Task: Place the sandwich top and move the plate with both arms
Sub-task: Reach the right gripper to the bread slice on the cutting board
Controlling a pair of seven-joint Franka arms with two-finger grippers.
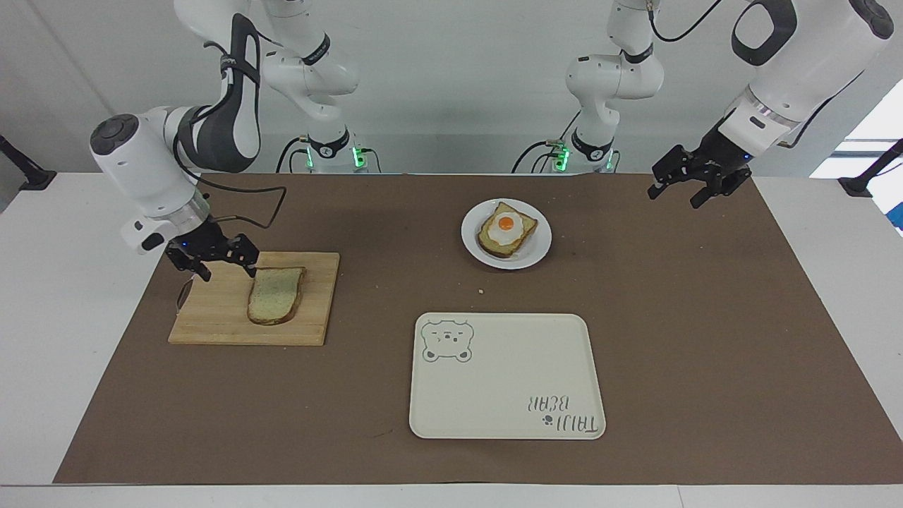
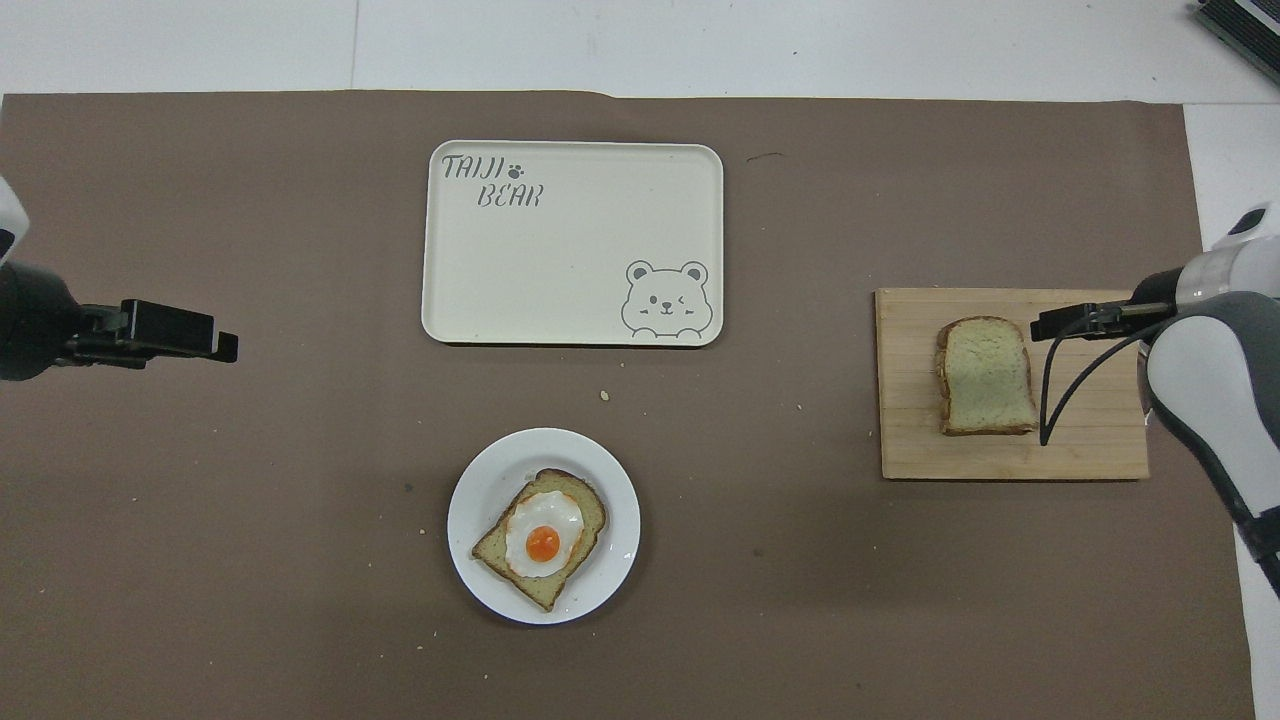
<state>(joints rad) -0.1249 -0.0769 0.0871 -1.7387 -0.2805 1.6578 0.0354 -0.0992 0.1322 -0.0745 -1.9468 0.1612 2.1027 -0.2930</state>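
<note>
Bread slice flat on board at counter's right-arm end, right end effector open over board's corner beside slice, plate with egg toast mid-counter, left end effector open, waiting, tray.

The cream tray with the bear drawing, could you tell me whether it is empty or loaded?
Empty: the tray shows only its printed bear and lettering, with nothing lying on it.

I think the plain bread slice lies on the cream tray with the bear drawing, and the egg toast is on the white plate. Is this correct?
Not quite. The plain bread slice lies on the wooden cutting board, not on the cream tray, which holds nothing; the facing view shows it clearly. The egg toast is on the white plate, as you say.
</note>
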